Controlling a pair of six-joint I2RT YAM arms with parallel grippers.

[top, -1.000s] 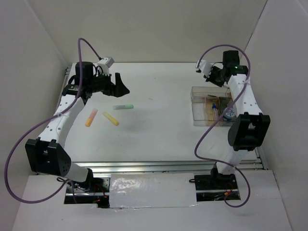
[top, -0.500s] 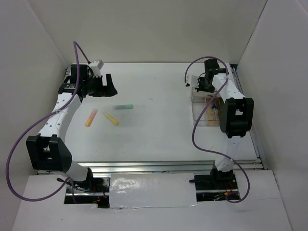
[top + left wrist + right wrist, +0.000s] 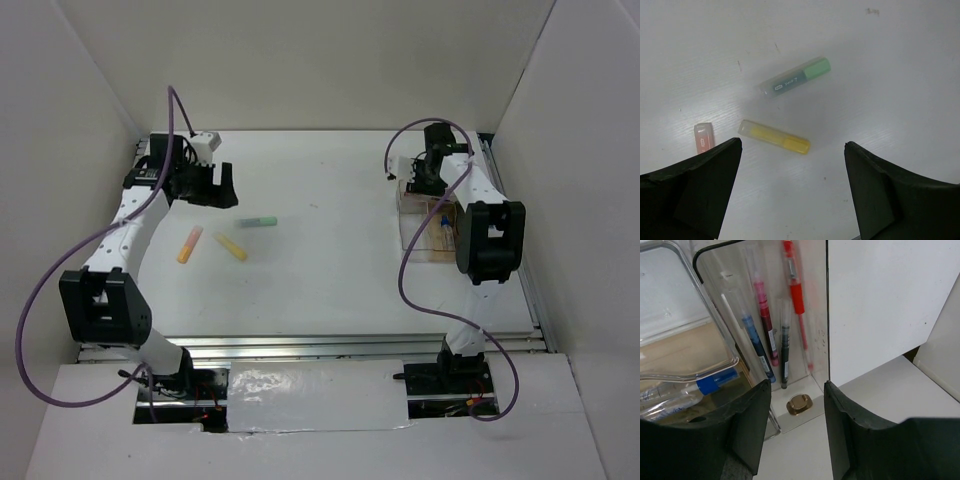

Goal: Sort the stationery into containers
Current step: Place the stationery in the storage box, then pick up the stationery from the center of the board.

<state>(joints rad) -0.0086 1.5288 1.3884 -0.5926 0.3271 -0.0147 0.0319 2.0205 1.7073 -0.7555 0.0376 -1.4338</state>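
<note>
left pincer (image 3: 222, 190) wide open, empty, over green marker (image 3: 796, 75), yellow marker (image 3: 774, 137) and orange marker (image 3: 704, 136), all loose on the surface (image 3: 330, 280) at left; right pincer (image 3: 796, 390) part open, empty, above the clear box (image 3: 412, 240) at right, pens (image 3: 785, 340) already inside.

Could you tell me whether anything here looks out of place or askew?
Three markers lie scattered on the table, far from the clear box: the green marker, yellow marker and orange marker, each at its own angle. Nothing looks spilled or damaged.
</note>
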